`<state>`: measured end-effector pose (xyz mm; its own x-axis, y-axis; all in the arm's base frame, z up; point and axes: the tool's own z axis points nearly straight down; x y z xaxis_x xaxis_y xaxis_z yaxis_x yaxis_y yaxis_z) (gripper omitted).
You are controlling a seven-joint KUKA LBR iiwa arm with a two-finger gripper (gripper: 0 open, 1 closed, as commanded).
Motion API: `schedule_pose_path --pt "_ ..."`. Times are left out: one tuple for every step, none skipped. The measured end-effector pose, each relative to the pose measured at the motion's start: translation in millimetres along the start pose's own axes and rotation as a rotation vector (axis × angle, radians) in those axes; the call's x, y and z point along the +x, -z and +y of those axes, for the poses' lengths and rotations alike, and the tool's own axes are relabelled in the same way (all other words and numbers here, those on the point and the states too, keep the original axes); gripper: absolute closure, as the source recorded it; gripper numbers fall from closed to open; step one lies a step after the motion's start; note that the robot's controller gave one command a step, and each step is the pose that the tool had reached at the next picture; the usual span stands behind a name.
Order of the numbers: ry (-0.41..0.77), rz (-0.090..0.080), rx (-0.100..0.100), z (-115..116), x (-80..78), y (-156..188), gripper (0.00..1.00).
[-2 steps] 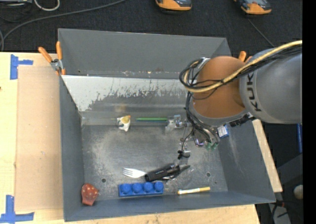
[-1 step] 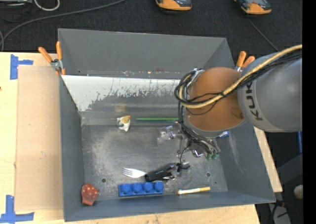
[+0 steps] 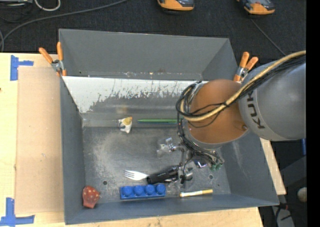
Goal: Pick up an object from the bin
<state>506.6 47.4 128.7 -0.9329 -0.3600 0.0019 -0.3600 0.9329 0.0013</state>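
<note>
I am watching the arm's orange-covered wrist [image 3: 217,113] reaching into the grey metal bin [image 3: 70,136] from the right. The tool [image 3: 186,171] is hanging low over the bin floor, right at the handle end of a silver-tined, black-handled fork [image 3: 155,176]. The tool's dark parts are overlapping that handle end, and I cannot tell whether it is spread, pressed together or pinching anything.

The fork is lying flat, with its tines pointing left and its handle running right toward the tool. A blue plastic studded brick [image 3: 142,191] is lying just below the fork, roughly parallel to it. A thin pale stick with a yellow end [image 3: 196,193] is sitting below the fork's handle end, close under the tool. A small silvery metal piece [image 3: 167,146] is resting near the fork, above its handle. Well to the lower left of the fork's tines, a reddish-brown lumpy cube [image 3: 90,197] is sitting in the bin's corner. Well above the fork, a small white-and-yellow scrap [image 3: 125,123] and a thin green rod [image 3: 157,120] are lying by the back wall.
</note>
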Motion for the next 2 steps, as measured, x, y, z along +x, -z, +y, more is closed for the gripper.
schedule_pose_path --pt "0.132 -0.005 0.001 -7.9 18.1 -60.7 0.00" --pt "0.173 -0.009 0.002 -6.8 17.2 -56.6 1.00"
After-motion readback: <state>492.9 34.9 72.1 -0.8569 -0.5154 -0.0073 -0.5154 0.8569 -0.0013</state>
